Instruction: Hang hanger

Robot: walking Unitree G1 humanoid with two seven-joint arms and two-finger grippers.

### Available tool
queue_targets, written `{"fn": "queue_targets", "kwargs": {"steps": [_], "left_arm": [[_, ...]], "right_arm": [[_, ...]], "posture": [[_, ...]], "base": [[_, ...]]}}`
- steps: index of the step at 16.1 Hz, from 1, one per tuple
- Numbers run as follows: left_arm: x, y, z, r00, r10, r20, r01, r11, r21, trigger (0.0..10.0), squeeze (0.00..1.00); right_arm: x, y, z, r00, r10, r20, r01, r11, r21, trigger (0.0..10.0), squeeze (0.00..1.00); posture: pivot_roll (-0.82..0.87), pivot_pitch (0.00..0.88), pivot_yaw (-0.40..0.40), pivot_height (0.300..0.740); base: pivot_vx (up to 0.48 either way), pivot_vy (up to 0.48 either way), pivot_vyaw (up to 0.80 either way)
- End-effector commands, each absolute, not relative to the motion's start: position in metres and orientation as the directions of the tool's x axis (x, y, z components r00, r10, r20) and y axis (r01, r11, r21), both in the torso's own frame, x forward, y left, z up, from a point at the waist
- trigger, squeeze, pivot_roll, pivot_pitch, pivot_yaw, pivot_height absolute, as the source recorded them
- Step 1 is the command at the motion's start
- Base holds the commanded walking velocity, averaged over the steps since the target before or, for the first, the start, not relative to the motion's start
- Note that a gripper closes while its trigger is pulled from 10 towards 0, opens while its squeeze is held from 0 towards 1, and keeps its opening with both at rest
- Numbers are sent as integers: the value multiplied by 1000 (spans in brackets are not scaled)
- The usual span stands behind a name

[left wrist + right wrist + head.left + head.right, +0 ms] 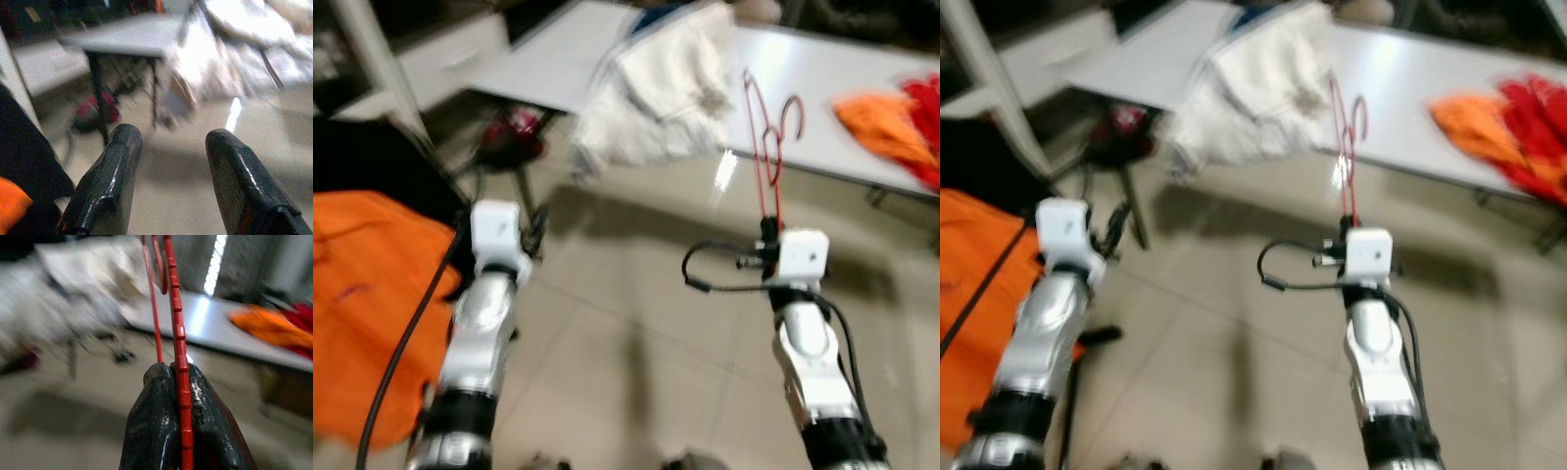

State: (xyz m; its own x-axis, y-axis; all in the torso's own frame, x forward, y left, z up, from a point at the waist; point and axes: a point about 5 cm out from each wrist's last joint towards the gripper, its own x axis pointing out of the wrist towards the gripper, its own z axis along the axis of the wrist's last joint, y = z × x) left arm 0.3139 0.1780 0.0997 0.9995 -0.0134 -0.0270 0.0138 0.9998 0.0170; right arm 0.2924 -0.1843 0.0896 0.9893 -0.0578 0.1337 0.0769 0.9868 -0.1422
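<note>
A thin red hanger (pixel 766 147) stands upright in front of my right arm, its hook at the top near the white table (pixel 842 88). My right gripper (pixel 178 377) is shut on one end of the hanger, with both black fingers pressed against it. My left gripper (pixel 171 142) is open with nothing between its fingers, held over the tiled floor at the left (pixel 533 230). The frames are blurred.
A pile of white cloth (pixel 656 83) hangs over the table's near edge. Orange and red garments (pixel 896 127) lie on the table at the right. An orange garment (pixel 367 294) and dark cloth are at my left. Black stand legs (pixel 514 186) rise from the floor.
</note>
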Motion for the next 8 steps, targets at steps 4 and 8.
{"fn": "queue_targets", "kwargs": {"steps": [4,8], "left_arm": [[316,178,97,999,-1,-41,1,1000,6,10000,0],[317,181,96,998,13,-55,-14,1000,-18,10000,0]], "right_arm": [[294,-181,88,990,-45,131,64,988,-140,0,0],[296,-180,87,991,-38,128,55,989,-136,0,0]], "posture": [[-127,100,-26,740],[-127,100,-27,740]], "base": [[0,0,-600],[0,0,0]]}}
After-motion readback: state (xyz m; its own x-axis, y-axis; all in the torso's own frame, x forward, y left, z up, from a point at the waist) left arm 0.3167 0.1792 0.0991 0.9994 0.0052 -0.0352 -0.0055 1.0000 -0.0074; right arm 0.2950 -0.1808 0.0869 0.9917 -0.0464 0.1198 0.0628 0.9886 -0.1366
